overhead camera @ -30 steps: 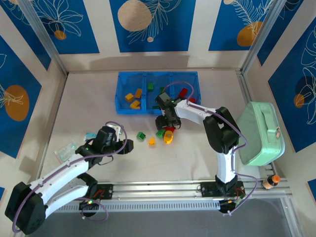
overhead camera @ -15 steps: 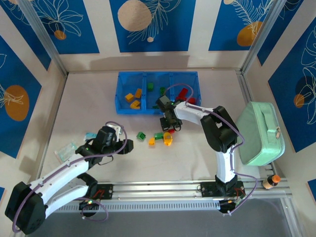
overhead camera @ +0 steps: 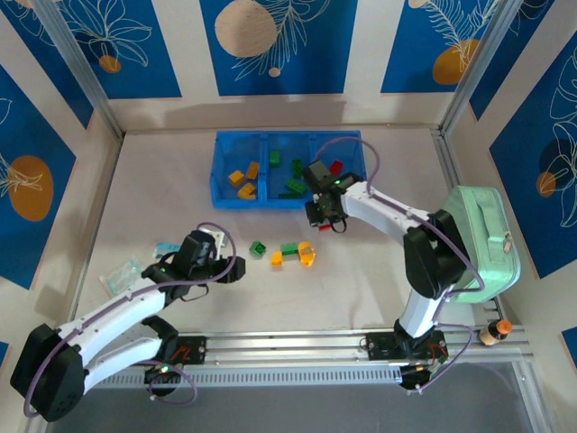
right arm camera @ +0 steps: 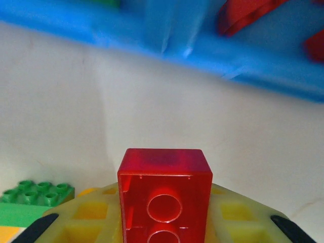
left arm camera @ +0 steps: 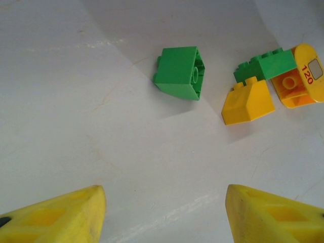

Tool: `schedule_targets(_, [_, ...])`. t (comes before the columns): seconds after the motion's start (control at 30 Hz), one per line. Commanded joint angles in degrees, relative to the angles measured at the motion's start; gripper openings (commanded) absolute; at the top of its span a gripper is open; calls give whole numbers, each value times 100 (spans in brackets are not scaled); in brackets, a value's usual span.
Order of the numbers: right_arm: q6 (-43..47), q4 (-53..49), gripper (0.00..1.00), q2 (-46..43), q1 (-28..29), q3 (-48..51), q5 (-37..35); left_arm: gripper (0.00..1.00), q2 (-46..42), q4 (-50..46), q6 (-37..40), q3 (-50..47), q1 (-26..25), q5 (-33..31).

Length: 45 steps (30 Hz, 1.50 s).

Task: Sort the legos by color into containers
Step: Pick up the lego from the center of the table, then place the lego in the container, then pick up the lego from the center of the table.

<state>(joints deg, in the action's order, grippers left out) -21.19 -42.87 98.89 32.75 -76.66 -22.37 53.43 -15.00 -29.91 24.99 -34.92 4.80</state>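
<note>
1. Just below the near wall of the containers (overhead camera: 216, 193), at the centre of the top view, the right gripper (overhead camera: 325, 220) is clamped on a red lego (right arm camera: 164, 195), which the wrist view shows pinched between the yellow fingers (right arm camera: 91, 223)
2. Across the top of the right wrist view runs the blue bin wall, with red pieces (right arm camera: 243, 12) behind it in the upper right corner
3. Seen from above, the left compartment holds orange-yellow bricks (overhead camera: 246, 190), the middle one green bricks (overhead camera: 294, 187), and the right one a red brick (overhead camera: 335, 167)
4. Low and left of centre in the top view, the left gripper (overhead camera: 236, 268) is spread wide and grasps nothing; its fingers (left arm camera: 55, 215) sit in the two bottom corners of the left wrist view
5. In the upper right of that view four loose legos lie on the table (left arm camera: 76, 101): a green cube (left arm camera: 178, 72) on its own, then a yellow sloped brick (left arm camera: 248, 104), a green flat brick (left arm camera: 266, 63) and an orange piece marked 120 (left arm camera: 301, 76) bunched close together
6. At the right edge of the top view rests a mint-green pouch (overhead camera: 478, 244)
</note>
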Motion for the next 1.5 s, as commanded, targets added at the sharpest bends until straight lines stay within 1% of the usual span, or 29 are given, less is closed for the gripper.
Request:
schedule_targets(0.0, [138,-182,27,-136,-456,-310,28,64,85,103,194,288,-171,-81])
schedule_targets(0.17, [291,-239,28,180,-1096,-851,307,64,220,80,249,417,-366,-141])
schedule_targets(0.3, [431,-313,29,722,-1447,-1463,364,64,238,61,240,471,-454,-185])
schedule_targets(0.33, [469,-280,31,887,-1538,-1623,403,64,246,41,235,503,-492,-205])
schedule_targets(0.37, [479,-303,36,1035,-1632,-1781,500,64,247,-12,240,546,-515,-247])
schedule_targets(0.4, [494,-389,50,1239,-1719,-2006,639,64,231,-117,249,627,-565,-353])
schedule_targets(0.43, [486,-516,70,1382,-1757,-2220,715,64,186,-258,280,710,-621,-458])
schedule_targets(0.47, [464,-563,75,1417,-1740,-2324,666,64,139,-362,315,801,-666,-530])
schedule_targets(0.53, [450,-333,81,1214,-1642,-2190,516,64,-19,-520,346,928,-709,-652])
schedule_targets(0.67, [256,-108,82,753,-1568,-1842,629,65,41,-505,336,1048,-710,-534])
schedule_targets(0.73, [214,-22,82,505,-1465,-1589,598,65,289,-390,312,1102,-729,-349])
schedule_targets(0.83, [167,108,82,99,-1296,-1181,567,65,695,-177,317,1221,-864,-262])
schedule_targets(1.03, [-24,312,82,-652,-1015,-297,558,66,1687,-79,467,1755,-1283,-456])
schedule_targets(1.23, [-254,534,82,-1207,-922,466,628,67,2747,10,471,2239,-1711,-591])
schedule_targets(1.47, [-412,782,81,-1664,-925,1188,684,66,3519,74,293,2460,-1807,-827])
